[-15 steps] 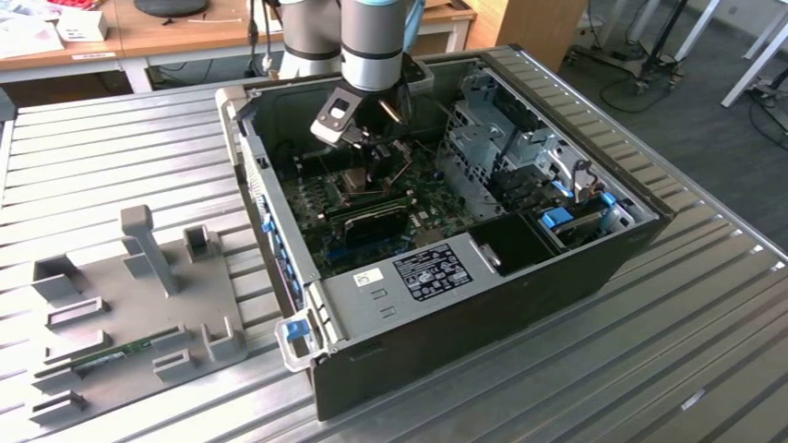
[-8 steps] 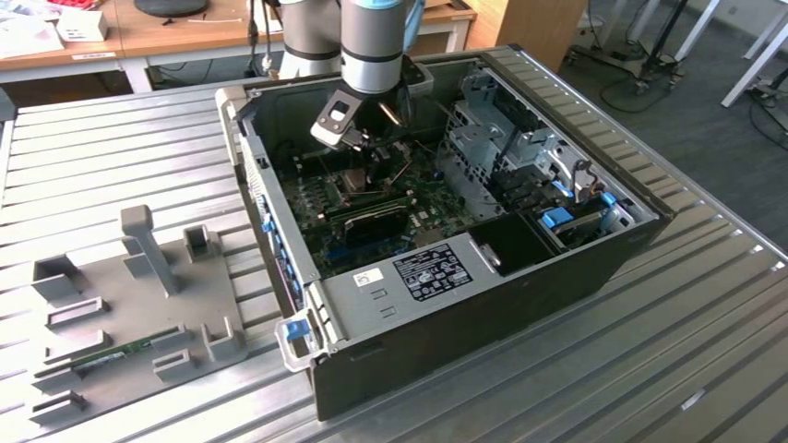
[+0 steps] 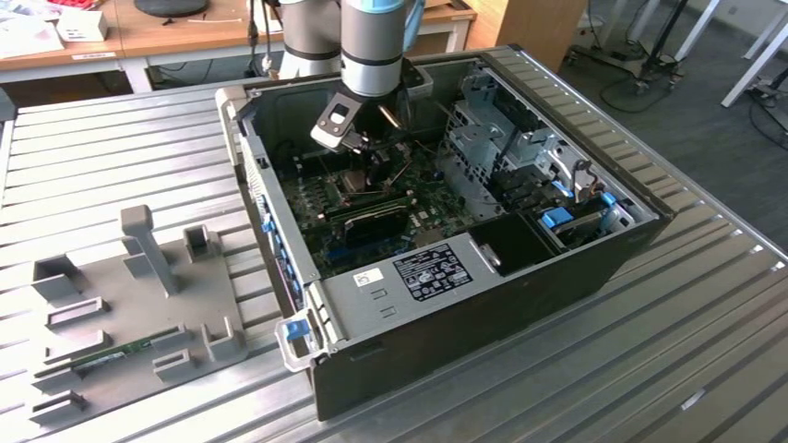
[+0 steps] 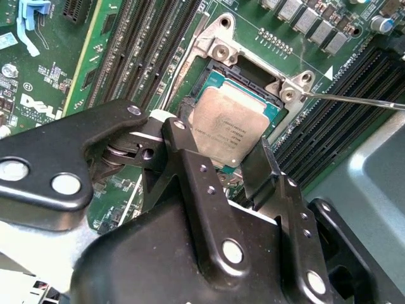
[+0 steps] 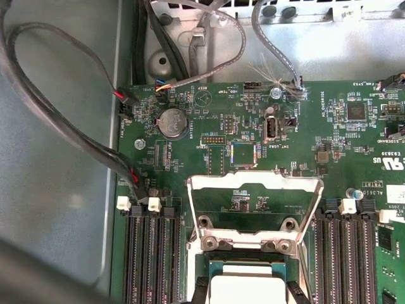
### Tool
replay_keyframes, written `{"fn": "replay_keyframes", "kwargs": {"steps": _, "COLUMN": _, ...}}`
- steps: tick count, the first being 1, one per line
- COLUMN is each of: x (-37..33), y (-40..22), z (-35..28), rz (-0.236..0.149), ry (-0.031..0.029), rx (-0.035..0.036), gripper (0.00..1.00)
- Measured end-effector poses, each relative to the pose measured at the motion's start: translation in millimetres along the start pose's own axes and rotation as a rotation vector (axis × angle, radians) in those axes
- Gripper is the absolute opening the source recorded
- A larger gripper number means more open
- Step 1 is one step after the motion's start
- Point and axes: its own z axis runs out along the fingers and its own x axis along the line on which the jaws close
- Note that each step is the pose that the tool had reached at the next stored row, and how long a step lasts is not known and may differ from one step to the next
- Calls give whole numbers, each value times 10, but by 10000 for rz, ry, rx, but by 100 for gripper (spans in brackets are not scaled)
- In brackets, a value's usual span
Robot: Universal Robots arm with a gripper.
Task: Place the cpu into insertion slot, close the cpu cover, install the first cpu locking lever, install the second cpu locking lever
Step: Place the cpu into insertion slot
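"Holding what, that gripper [image 4: 221,144]?" the first observer asks.

"The cpu [image 4: 231,123]," the second answers. "Second wrist view: two black fingers [image 4: 183,149] closed in on opposite edges of the chip, metal top facing up, nothing else in the grasp. Edge grip likely spares the underside contacts and leaves the top clear."

"Position?"

"Directly over the insertion slot [image 4: 247,71], between the two banks of memory slots [image 4: 139,44]. Appears slightly tilted rather than flat in the frame; seated or not, cannot tell."

"Cover?"

"The cpu cover [image 5: 278,182] stands swung open on its hinge at the socket's edge, board showing through its window in the first wrist view. Has to be up, or the chip would have no way in."

"Levers?"

"One locking lever [image 4: 354,101], a thin wire rod, juts out free beside the socket, unlatched; presumably released so the cover could lift."

"Wider scene?"

"Exterior view: the arm [image 3: 369,46] reaches down into an open computer case [image 3: 615,240] lying on its side on a ribbed metal table [image 3: 689,369], so the motherboard [image 5: 209,126] faces upward for a vertical approach."
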Motion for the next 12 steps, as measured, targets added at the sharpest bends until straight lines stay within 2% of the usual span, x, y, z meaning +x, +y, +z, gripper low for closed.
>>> {"fn": "replay_keyframes", "kwargs": {"steps": 12, "x": 0, "y": -4, "z": 11, "rz": 8, "ry": 2, "rx": -2, "gripper": 54}}
